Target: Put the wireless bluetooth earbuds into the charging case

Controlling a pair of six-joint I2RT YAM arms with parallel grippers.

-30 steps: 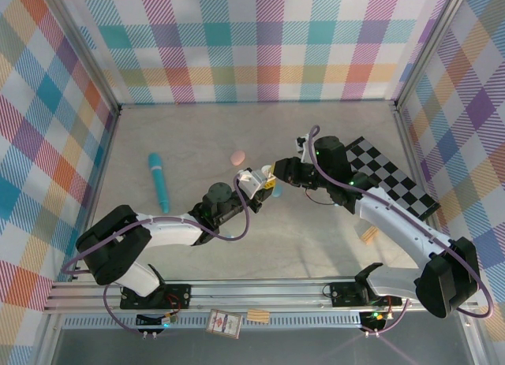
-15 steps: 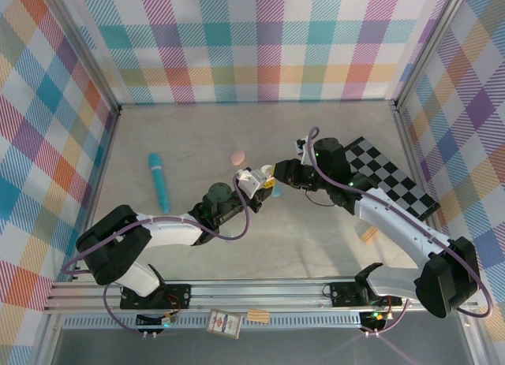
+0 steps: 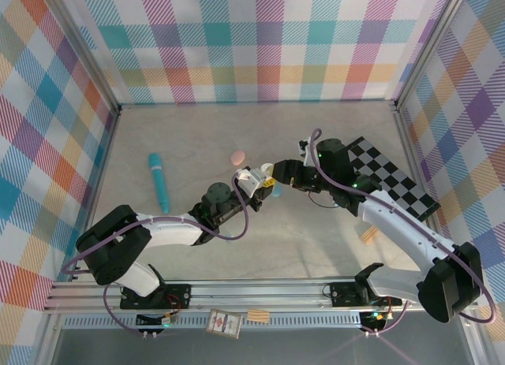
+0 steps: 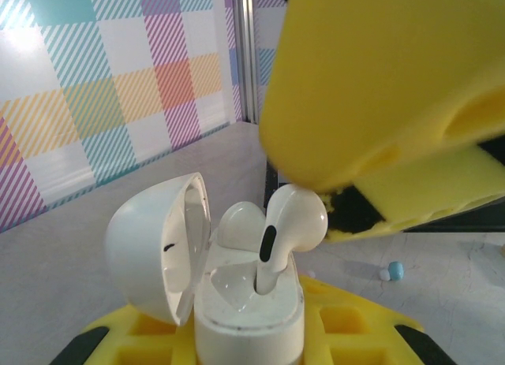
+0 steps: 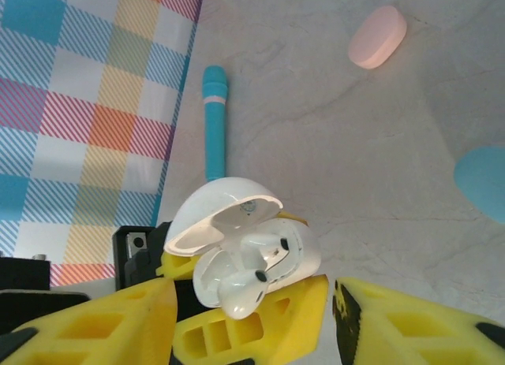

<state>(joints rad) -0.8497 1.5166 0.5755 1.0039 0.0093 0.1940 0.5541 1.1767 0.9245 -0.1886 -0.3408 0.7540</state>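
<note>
Left claw (image 3: pixel 254 182): closed on the charging case (image 4: pixel 248 302), its yellow fingers clamping the base from both sides and holding it above the tabletop (image 3: pixel 316 239), near the middle.
Charging case: white, upright in the left wrist view; the lid (image 4: pixel 154 247) is hinged open and leans away to the left of the base.
Earbud (image 4: pixel 288 223): white, stem down in one well of the case, bulbous head standing above the rim (not sunk flush).
Second white piece (image 4: pixel 241 223): rounded, sits lower in the neighbouring well, just beside the earbud; its lower part is hidden by the case.
Right claw (image 3: pixel 271 173): fingers spread wide, gripping nothing. In the right wrist view the case and earbud lie between the two yellow fingers, clear of both. In the left wrist view one finger hangs right over the earbud head; contact cannot be told.
Teal nub (image 4: pixel 395 270): on the tabletop beyond the case, with a white nub (image 4: pixel 384 275) just beside it.
Pink oval case (image 3: pixel 238 157): closed, on the tabletop, near the claws on their far side.
Teal oval (image 5: pixel 485 180): flat on the tabletop, cut off by the frame edge.
Teal cylinder (image 3: pixel 158 181): lying on the tabletop, well apart to the left.
Checkered board (image 3: pixel 387 176): flat on the tabletop on the right, partly under the right arm.
</note>
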